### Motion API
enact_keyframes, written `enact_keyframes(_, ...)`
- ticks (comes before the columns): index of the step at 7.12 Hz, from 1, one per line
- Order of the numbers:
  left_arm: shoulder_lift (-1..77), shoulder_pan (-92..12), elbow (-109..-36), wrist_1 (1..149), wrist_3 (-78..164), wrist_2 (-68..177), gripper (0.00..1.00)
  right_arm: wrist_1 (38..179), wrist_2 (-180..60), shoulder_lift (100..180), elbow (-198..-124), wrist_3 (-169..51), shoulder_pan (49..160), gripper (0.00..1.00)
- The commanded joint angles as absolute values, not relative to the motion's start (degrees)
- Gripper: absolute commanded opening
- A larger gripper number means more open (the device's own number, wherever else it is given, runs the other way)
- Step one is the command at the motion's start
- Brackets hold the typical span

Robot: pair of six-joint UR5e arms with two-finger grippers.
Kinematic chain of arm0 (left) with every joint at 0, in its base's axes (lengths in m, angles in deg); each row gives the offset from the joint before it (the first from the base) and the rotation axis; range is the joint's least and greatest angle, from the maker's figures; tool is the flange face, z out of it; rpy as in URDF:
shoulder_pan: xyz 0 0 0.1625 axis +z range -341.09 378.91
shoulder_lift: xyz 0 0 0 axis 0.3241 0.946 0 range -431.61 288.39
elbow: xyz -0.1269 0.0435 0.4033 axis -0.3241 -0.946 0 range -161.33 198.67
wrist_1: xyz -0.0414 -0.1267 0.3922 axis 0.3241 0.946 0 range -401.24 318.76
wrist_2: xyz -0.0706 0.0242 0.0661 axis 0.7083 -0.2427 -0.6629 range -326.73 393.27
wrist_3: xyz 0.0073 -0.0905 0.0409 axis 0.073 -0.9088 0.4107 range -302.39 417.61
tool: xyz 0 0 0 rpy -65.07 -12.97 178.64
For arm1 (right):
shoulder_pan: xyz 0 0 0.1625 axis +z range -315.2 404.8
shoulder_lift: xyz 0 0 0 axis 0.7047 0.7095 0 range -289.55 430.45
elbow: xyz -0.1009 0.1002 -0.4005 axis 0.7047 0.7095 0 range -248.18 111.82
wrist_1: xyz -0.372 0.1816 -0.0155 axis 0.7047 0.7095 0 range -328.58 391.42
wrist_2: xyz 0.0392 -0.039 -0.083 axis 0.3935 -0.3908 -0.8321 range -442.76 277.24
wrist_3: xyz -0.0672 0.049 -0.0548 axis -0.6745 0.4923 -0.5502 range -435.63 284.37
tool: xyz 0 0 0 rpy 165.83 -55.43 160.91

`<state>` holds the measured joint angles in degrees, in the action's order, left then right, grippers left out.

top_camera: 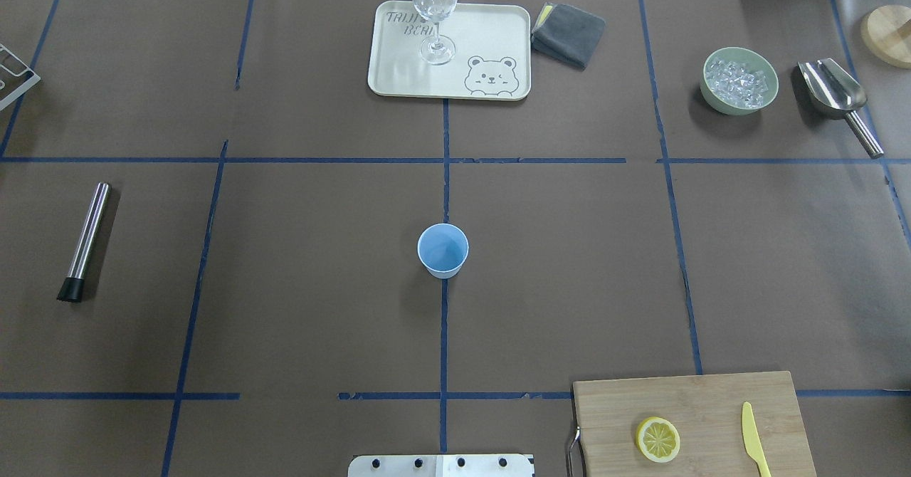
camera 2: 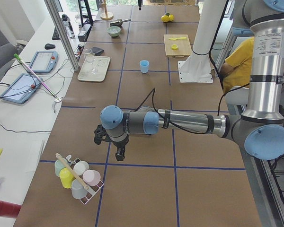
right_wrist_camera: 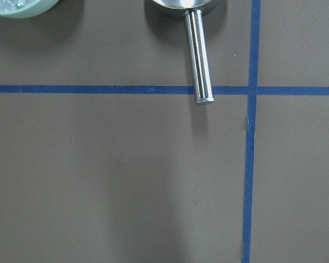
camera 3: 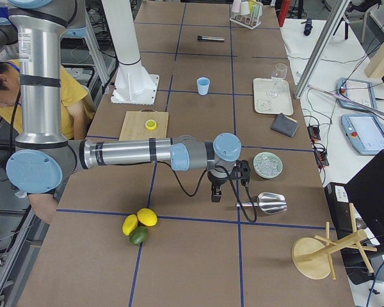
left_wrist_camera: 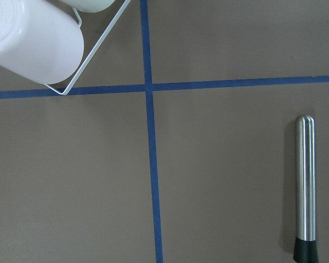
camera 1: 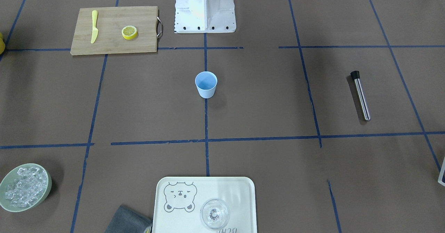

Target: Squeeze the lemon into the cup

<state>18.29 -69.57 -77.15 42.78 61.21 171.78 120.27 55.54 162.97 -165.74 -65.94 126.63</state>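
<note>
The lemon (top_camera: 657,439) lies cut face up on a bamboo cutting board (top_camera: 712,399), close to the worktop's edge on the robot's side and toward the robot's right-hand corner; a yellow plastic knife (top_camera: 754,448) lies beside it on the same board, apart from it. The cup (top_camera: 443,250) stands upright and open in the middle of the worktop, well apart from every edge and from the lemon.

The left gripper (camera 2: 119,153) hangs over the worktop's left end beside a rack of cups (camera 2: 78,177); the right gripper (camera 3: 215,194) hangs over the right end near a bowl of ice (camera 3: 267,164) and a metal scoop (camera 3: 269,203). Both show only in the side views, and both are wide open; neither appears to hold anything.

The lemon chunk is probably light, with a smooth rind that may slip and a body that should give under pressure. The best hold is likely across the rind on two opposite sides, low enough that the fingers do not slide off the curve, leaving the cut face free to be turned down over the cup. A firm but gradual squeeze seems wise; the chunk could pop out sideways. The plastic cup looks light and could tip if nudged, so the lemon is better kept above the rim than pressed against it.
</note>
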Motion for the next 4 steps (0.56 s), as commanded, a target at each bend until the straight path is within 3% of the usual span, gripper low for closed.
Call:
enact_keyframes(1, 19.1, -69.6, -78.0, 43.3, 61.4, 168.6, 1.00, 120.3, 55.5, 163.0, -165.7, -66.0, 126.6, 1.00)
enact_keyframes(4, 18.9, -69.6, -78.9, 43.9, 62.0, 169.1, 1.00, 120.2, 55.5, 162.5, -166.1, -66.0, 125.5, 1.00)
